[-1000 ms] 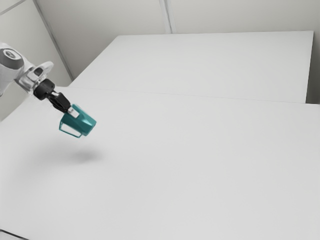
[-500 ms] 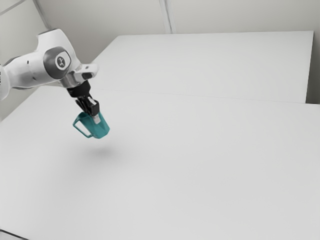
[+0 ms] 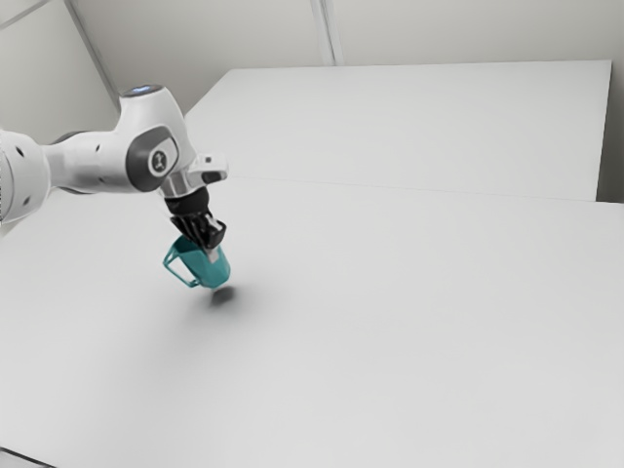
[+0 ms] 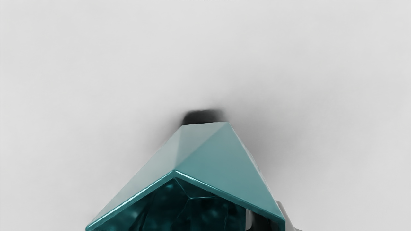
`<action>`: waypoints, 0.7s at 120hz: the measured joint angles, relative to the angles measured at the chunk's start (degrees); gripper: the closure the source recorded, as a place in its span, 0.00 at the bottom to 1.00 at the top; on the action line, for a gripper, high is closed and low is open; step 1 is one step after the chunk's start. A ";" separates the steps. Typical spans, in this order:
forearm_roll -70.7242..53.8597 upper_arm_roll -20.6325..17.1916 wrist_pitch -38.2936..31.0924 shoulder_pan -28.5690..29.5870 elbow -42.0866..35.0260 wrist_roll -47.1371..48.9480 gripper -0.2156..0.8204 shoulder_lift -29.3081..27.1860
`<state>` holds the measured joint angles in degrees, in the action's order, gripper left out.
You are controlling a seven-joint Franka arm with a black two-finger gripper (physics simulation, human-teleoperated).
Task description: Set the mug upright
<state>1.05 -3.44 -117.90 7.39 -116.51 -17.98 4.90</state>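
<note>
In the exterior view my gripper [image 3: 209, 250] is shut on the wall of the teal mug [image 3: 203, 266], near its rim. The mug leans, base toward the exterior view's right and handle on the left, its lower edge close over a dark shadow; whether it touches the table cannot be told. The wrist view looks onto the mug's faceted outer side [image 4: 215, 166] and partly into its dark inside. There my gripper [image 4: 276, 222] has one finger inside the mug and the other outside, with the wall between.
The white table [image 3: 409, 331] spreads under and around the mug. Another white surface [image 3: 419, 127] lies behind it, with pale walls beyond. A dark cable-like line [image 3: 27, 457] crosses the exterior view's lower left corner.
My arm has carried the mug toward the exterior view's right and lower, close to the table. The mug has turned to a steeper lean, and its shadow is now smaller and darker.
</note>
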 joint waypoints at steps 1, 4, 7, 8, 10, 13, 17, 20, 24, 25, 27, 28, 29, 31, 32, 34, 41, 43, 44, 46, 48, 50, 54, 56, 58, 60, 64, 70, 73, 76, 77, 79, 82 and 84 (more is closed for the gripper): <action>-0.09 -0.05 -0.06 -0.05 -0.02 0.18 0.95 0.09; -0.32 -0.16 -0.23 -0.20 -0.05 0.71 0.95 0.35; -0.54 -0.23 -0.38 -0.31 -0.05 1.22 0.95 0.76; -0.61 -0.25 -0.42 -0.34 -0.05 1.39 0.95 0.89; -0.72 -0.28 -0.51 -0.36 -0.05 1.72 0.95 1.18; -0.93 -0.35 -0.63 -0.31 -0.05 2.19 0.95 1.58; -1.33 -0.46 -0.78 -0.20 -0.07 2.81 0.95 1.95; -1.60 -0.61 -0.88 -0.09 -0.10 3.28 0.95 2.14; -1.93 -0.87 -1.02 0.00 -0.12 3.90 0.95 2.48; -2.00 -0.93 -1.06 0.00 -0.14 4.05 0.95 2.61; -2.15 -1.03 -1.13 -0.03 -0.19 4.34 0.95 2.82; -2.21 -1.07 -1.16 -0.05 -0.21 4.48 0.95 2.92; -2.27 -1.11 -1.20 -0.07 -0.24 4.62 0.95 3.01; -2.37 -1.17 -1.28 -0.10 -0.28 4.90 0.95 3.16; -2.42 -1.21 -1.32 -0.11 -0.30 5.03 0.95 3.24; -2.51 -1.26 -1.43 -0.13 -0.35 5.29 0.95 3.37; -2.74 -1.40 -1.79 -0.16 -0.44 6.17 0.95 4.05; -2.79 -1.42 -1.91 -0.17 -0.46 6.40 0.95 4.26; -2.81 -1.43 -1.96 -0.17 -0.46 6.52 0.95 4.35; -2.85 -1.48 -2.06 -0.16 -0.47 6.74 0.95 4.51; -2.88 -1.54 -2.16 -0.15 -0.48 6.96 0.95 4.66; -2.91 -1.59 -2.25 -0.14 -0.48 7.17 0.95 4.80; -2.96 -1.70 -2.44 -0.14 -0.49 7.58 0.95 5.01; -2.98 -1.76 -2.55 -0.14 -0.49 7.78 0.95 5.09; -3.00 -1.80 -2.64 -0.15 -0.49 7.97 0.95 5.22; -3.02 -1.83 -2.74 -0.16 -0.49 8.16 0.95 5.36; -3.05 -1.88 -2.91 -0.16 -0.49 8.52 0.95 5.63; -3.05 -1.96 -3.12 -0.15 -0.49 9.01 0.92 5.92; -3.03 -2.03 -3.20 -0.15 -0.49 9.23 0.89 6.00; -3.03 -2.09 -3.28 -0.16 -0.49 9.45 0.84 6.03; -3.02 -2.10 -3.30 -0.17 -0.49 9.52 0.82 6.03; -3.01 -2.14 -3.35 -0.17 -0.49 9.65 0.78 6.03; -2.99 -2.26 -3.43 -0.14 -0.49 9.85 0.73 6.04; -2.99 -2.34 -3.47 -0.14 -0.49 9.97 0.69 6.02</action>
<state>-1.94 -5.78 -121.37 7.24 -117.00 -8.01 10.92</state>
